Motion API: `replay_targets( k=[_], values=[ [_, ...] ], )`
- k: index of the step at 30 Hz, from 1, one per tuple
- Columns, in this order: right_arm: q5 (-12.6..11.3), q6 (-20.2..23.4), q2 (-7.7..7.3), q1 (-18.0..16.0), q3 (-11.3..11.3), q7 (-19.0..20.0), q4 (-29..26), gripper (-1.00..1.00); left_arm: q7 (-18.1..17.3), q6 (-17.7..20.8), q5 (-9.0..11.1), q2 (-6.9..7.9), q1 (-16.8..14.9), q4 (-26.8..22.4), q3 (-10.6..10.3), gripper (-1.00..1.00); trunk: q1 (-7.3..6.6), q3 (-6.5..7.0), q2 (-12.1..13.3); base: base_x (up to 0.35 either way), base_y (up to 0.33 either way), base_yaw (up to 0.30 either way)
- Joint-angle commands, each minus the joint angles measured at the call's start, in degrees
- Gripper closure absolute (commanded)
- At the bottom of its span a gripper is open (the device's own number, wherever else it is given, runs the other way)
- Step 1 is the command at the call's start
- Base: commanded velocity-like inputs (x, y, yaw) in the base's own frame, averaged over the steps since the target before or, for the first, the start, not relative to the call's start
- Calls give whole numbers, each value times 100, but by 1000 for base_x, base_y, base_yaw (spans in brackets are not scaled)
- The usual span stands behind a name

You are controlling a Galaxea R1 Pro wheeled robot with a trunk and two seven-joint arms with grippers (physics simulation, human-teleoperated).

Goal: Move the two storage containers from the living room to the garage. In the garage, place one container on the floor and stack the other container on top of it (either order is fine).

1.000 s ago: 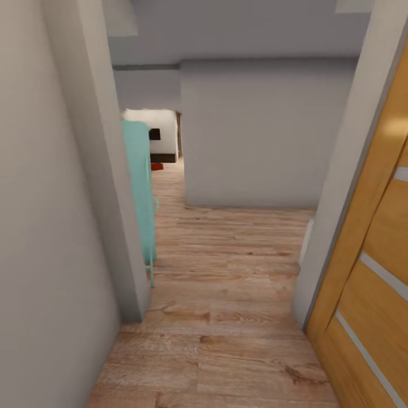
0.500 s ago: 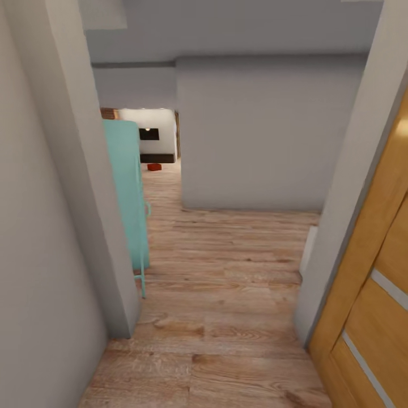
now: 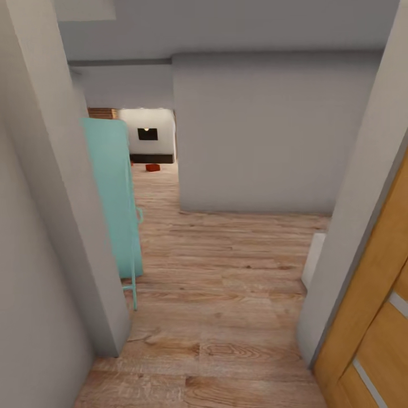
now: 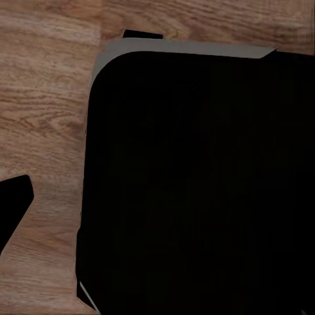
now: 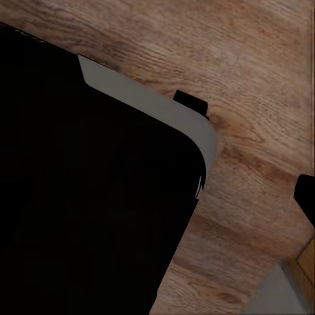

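Head view: I'm in hallway on wood floor (image 3: pixel 226 317); one storage container (image 3: pixel 152 167) far ahead, on living room floor past turquoise panel (image 3: pixel 110 192). Can't tell my grippers' state. Risk: base clipping grey wall corner (image 3: pixel 85 272) or wooden door (image 3: pixel 368 317) in narrow passage.

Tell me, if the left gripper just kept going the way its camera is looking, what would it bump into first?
Probably the robot's own dark base, which takes up most of the left wrist view; the light wood plank floor lies beyond it. Depth is unclear, and the gripper's fingers cannot be made out, so this is a guess.
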Motion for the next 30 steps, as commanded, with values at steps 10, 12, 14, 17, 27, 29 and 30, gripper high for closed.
replay_targets(
  k=[10,12,14,17,27,29,30],
  values=[
    [-75,-32,1,-7,42,29,18,-100,4,-21,39,-10,-2,1,31,-100,3,-5,-3,316,-92,0],
    [-77,-28,1,-7,42,30,18,-100,4,-21,40,-10,-2,1,31,-100,3,-5,-3,316,-92,0],
    [-77,-26,1,-7,42,28,18,-100,4,-22,40,-10,-2,1,31,-100,3,-5,-3,316,-92,0],
    [-84,-25,-3,-7,42,30,18,-100,5,-22,39,-10,-2,1,31,-100,3,-5,-3,316,-91,0],
    [-95,-25,-6,-7,42,25,18,-100,5,-29,39,-10,-2,1,31,-100,3,-5,-3,316,-82,0],
    [-95,-25,0,-7,42,26,18,-100,5,-30,39,-10,-2,1,31,-100,3,-5,-3,315,-79,0],
    [-95,-25,0,-7,42,28,18,-100,5,-30,39,-10,-2,1,31,-100,3,-5,-3,316,-71,0]
  ],
)
